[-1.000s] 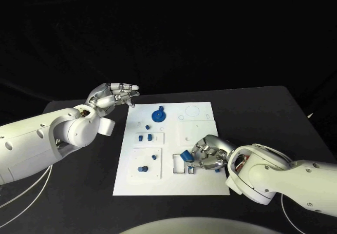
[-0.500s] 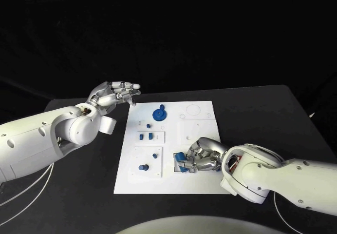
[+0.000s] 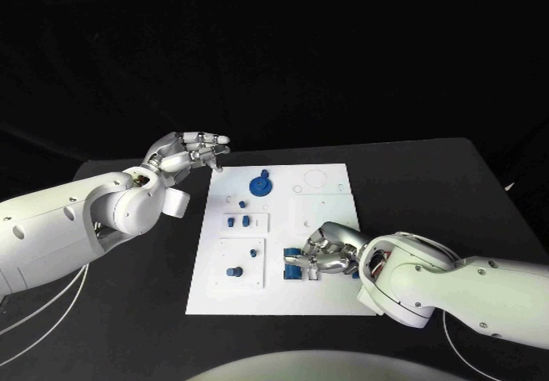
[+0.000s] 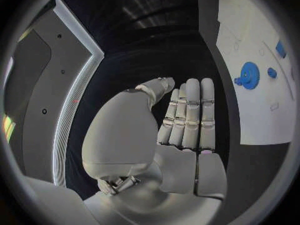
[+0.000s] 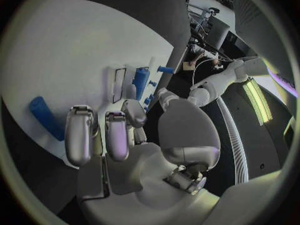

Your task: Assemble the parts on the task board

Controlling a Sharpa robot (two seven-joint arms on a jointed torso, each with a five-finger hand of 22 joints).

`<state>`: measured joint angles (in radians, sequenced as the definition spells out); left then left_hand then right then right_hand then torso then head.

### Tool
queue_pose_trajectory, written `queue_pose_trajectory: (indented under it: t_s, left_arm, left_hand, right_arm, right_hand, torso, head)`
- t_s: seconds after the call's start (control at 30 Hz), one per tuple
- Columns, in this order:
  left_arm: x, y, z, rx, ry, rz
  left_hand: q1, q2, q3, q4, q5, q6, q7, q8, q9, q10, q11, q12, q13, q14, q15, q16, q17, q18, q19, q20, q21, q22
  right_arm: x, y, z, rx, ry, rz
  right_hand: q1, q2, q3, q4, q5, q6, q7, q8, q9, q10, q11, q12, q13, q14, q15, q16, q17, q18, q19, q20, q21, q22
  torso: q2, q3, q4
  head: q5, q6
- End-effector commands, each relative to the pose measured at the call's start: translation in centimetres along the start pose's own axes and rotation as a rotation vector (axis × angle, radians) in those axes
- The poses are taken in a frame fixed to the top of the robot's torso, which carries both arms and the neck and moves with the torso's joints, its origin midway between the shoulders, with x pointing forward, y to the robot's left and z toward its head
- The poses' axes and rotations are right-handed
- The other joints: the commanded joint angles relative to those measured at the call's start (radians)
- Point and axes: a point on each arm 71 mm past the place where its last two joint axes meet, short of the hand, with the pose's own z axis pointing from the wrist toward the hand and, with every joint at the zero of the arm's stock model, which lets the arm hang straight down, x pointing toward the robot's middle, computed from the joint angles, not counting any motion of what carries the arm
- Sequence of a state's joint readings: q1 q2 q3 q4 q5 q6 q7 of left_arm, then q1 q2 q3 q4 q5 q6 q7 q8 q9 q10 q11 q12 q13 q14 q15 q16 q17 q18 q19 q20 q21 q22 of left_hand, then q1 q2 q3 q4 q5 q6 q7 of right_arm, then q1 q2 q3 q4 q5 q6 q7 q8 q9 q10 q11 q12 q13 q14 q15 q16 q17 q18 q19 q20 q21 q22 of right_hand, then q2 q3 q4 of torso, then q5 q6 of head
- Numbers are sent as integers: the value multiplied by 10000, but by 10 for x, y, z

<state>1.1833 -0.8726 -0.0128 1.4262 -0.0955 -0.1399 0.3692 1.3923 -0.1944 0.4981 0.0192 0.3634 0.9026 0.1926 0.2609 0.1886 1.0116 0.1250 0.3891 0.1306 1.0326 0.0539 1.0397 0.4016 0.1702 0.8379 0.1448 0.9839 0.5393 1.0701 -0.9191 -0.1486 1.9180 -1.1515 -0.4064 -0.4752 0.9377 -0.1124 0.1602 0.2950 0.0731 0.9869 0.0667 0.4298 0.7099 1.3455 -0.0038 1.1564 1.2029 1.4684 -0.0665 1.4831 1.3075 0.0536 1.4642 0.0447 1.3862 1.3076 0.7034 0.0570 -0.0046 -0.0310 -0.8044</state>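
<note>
I see my right hand [image 3: 332,252] with fingers resting on a blue part [image 3: 295,265] in one of the slots at the task board's [image 3: 332,302] six o'clock edge. One other piece lies loose by the board's right edge; this one is seated. Left hand [image 3: 186,152] idle, fingers apart.

One white task board [image 3: 332,178], on one black table [image 3: 435,182]. Two robot hands: one left robot hand [image 3: 189,151], one right robot hand [image 3: 334,250]. Two white arms.

On the board, one blue gear [image 3: 261,187], one small blue part beside it. Two larger blue blocks [image 3: 295,266] by the right robot hand. Five small blue parts to the board's left side: one top peg [image 3: 243,207], two side by side just below, one small peg [image 3: 253,254], one round stud [image 3: 235,271]. Nine blue pieces counted in all; any others hidden under the right robot hand not countable.
</note>
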Motion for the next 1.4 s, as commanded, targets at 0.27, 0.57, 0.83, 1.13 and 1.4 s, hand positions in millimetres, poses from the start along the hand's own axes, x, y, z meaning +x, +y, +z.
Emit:
queue_pose_trajectory:
  t_s: [0.27, 0.57, 0.83, 1.13, 1.4]
  left_arm:
    - [2, -1, 0, 38, 161, -38]
    - [1, -1, 0, 35, 133, -27]
    - [1, 0, 0, 33, 147, -32]
    - [2, 0, 0, 39, 164, -39]
    - [2, -1, 0, 45, 169, -41]
  left_hand:
    - [4, 98, -19, -63, 37, -58, 26, -41, -14, -93, 11, 60, 12, -80, -22, -30, -15, 137, -61, 29, -48, -5]
    - [4, 103, -16, -68, 39, -60, 28, -43, -17, -98, 13, 60, 12, -81, -21, -33, -17, 136, -63, 29, -44, -2]
    - [1, 104, -17, -70, 39, -60, 29, -43, -18, -99, 14, 62, 13, -81, -20, -33, -17, 135, -63, 29, -42, -1]
    - [1, 104, -17, -70, 39, -60, 29, -43, -18, -99, 14, 62, 13, -81, -20, -33, -17, 135, -63, 29, -42, -1]
    - [1, 104, -17, -70, 39, -60, 29, -43, -18, -99, 14, 62, 13, -81, -20, -33, -17, 135, -63, 29, -42, -1]
  right_arm:
    - [-3, 1, -2, -356, -351, -510]
    - [-14, -4, -16, -694, -774, -384]
    - [-47, -33, -34, -299, -1587, -726]
    - [-62, -59, -53, 210, -2202, -1680]
    - [-54, -71, -58, 581, -2060, -2023]
  right_hand:
    - [130, 280, -821, -23, -13, -143, 1, 111, 48, 44, -26, -64, 97, 589, -54, 29, 190, -130, 425, -71, -57, 2007]
    - [2148, 486, -951, -105, 1134, -226, -5, 87, -21, 99, -35, -83, 240, 619, -58, 97, 357, -152, 473, -88, 23, 2075]
    - [3390, 319, -740, -151, 1040, -544, 172, -349, -313, -91, 103, -360, 122, 620, 54, 122, 436, -123, 418, -3, -155, 2051]
    - [3400, 280, -771, -50, 1017, -441, 198, -429, -395, -119, 134, -428, 84, 608, 87, 107, 400, -117, 408, 32, -191, 2048]
    - [3290, 266, -842, -41, 1013, -247, 152, -392, -409, -75, 103, -399, 112, 604, 70, 102, 400, -118, 415, 33, -181, 2055]
  torso:
    - [-9, -3, -2]
    - [-10, -12, -27]
    - [-12, -43, -35]
    - [-27, -28, -82]
    - [-25, -29, -77]
  head:
    - [18, -15]
    - [0, -5]
    - [-182, 49]
    - [-274, 62]
    - [-299, 54]
